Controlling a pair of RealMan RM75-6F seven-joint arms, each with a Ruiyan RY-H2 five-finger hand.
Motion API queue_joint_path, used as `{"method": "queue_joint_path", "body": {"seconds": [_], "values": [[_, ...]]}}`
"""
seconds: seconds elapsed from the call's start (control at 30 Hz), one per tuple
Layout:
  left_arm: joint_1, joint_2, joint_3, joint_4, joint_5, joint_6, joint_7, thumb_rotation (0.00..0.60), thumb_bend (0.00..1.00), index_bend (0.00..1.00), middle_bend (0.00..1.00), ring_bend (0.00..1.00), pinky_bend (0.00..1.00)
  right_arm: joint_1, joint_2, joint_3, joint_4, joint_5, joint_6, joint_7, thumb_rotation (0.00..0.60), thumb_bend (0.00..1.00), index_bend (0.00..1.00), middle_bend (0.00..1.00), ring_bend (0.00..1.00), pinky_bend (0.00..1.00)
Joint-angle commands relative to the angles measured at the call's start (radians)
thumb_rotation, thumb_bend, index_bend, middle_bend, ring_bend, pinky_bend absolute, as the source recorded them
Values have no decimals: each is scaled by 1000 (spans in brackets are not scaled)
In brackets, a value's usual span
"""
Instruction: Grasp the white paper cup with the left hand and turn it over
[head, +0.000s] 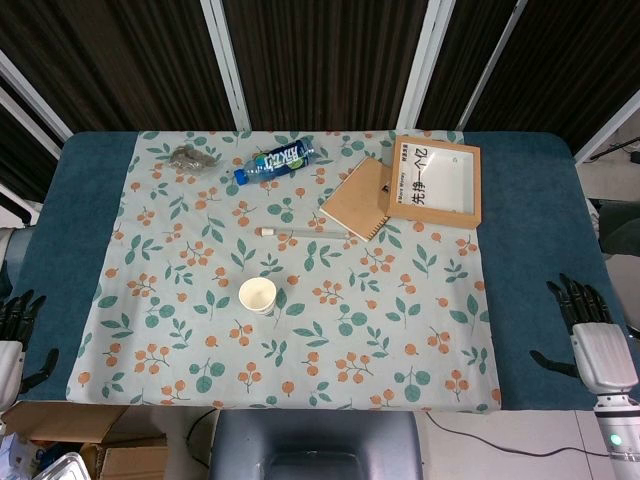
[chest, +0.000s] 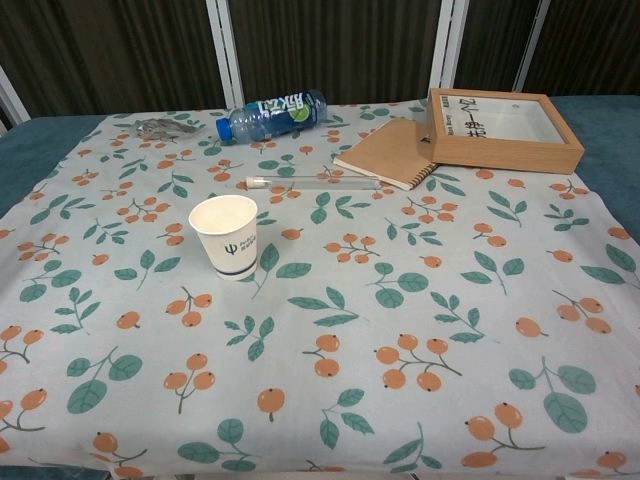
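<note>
A white paper cup (head: 258, 295) stands upright, mouth up, on the floral tablecloth, left of the middle; in the chest view the cup (chest: 226, 236) shows a small dark logo on its side. My left hand (head: 14, 335) hovers at the table's far left edge, fingers spread, holding nothing, well away from the cup. At the far right edge my right hand (head: 590, 335) is likewise spread and empty. Neither hand shows in the chest view.
A blue-labelled bottle (head: 273, 162) lies on its side at the back. Beside it are a grey crumpled thing (head: 190, 156), a clear tube (head: 300, 231), a brown notebook (head: 360, 198) and a wooden framed box (head: 438, 180). A cardboard box (head: 60, 440) sits below the table's left corner.
</note>
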Motion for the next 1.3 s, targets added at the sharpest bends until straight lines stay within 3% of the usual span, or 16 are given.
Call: {"method": "queue_joint_path", "body": {"seconds": [0.03,0.47,0.77,1.0,1.3], "values": [[-3,-1,-1,1,-1,-5,3,600,366,0,0,0,0,1,2,2,-2,1,-1,-2,600,195,0,0,0,0],[-23,-14,-7,5,4,-24,14,600,359,0,0,0,0,12,7,10,-11,16,-26,-1,600,195,0,0,0,0],[-130,5,-24,-121,109,-68,160,600,351,0,0,0,0,20,10,10,-9,10,-34,-11,600,194,0,0,0,0],[-277,19,-62,-264,140,-233,311,600,338,0,0,0,0,25,8,10,-17,1,-32,-15,600,195,0,0,0,0],[-431,-52,-100,-357,63,-449,536,600,325,0,0,0,0,16,10,11,-5,8,-22,6,600,195,0,0,0,0]]}}
